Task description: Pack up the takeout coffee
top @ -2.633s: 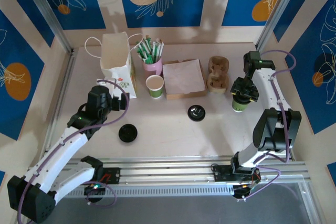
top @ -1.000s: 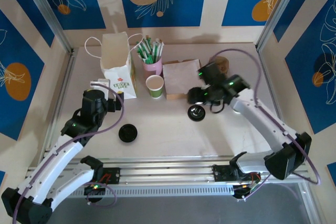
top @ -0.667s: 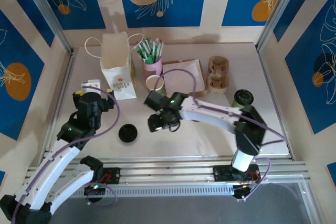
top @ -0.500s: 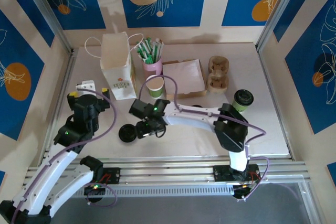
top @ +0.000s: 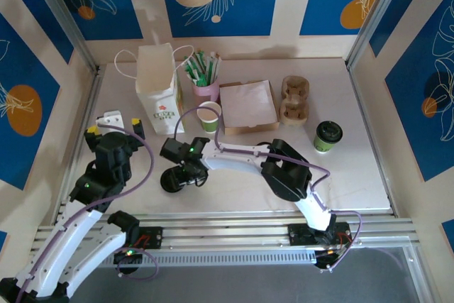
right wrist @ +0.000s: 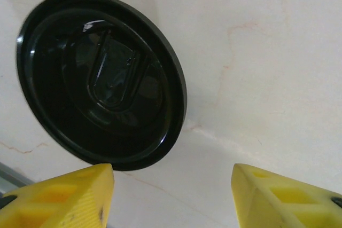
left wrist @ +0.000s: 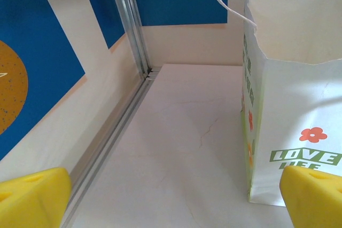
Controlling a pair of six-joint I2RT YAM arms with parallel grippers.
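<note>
One takeout coffee cup [top: 328, 135], white over green with a black lid on it, stands at the right of the table. A second cup of the same kind [top: 209, 116] stands without a lid beside the white paper bag [top: 159, 87] [left wrist: 291, 105]. A loose black lid [top: 170, 181] [right wrist: 101, 81] lies flat at the front left. My right gripper [top: 184, 173] [right wrist: 173, 198] hovers open just beside that lid, nothing between its yellow fingers. My left gripper [top: 113, 127] [left wrist: 173, 206] stands wide open and empty, left of the bag's foot.
A pink cup of green-and-white sticks [top: 206, 76] stands behind the open cup. A flat brown box under a paper sheet [top: 248, 104] and a cardboard cup carrier [top: 296, 101] lie at the back right. A metal rail [left wrist: 128, 30] runs along the left wall.
My right arm has swept left across the table to the lid at the front left, its jaws narrowing a little. My left gripper has drawn back leftward from the bag.
</note>
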